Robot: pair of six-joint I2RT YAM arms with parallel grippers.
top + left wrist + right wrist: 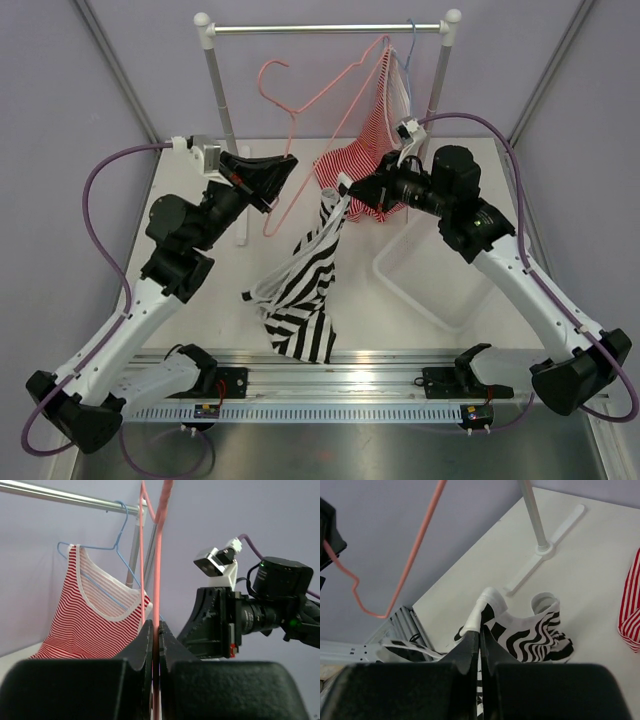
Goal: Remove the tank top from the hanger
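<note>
On the white table (225,320) we recorded the tank top (305,290). It was soft cloth with broad, wavy black-and-white bands and pale trim, bunched and twisted. Its lower part lay on the table and its top was lifted. It hung just beside the pink wire hanger (159,555), off it. The right gripper (480,637) was pressed together on the pale trim. The left gripper (156,630) was pinched on the hanger wire, holding it in the air below the rack's rod (325,29).

Right hand (479,634) clamped on tank top (530,640) strap, hanger (414,550) apart, upper left
</note>
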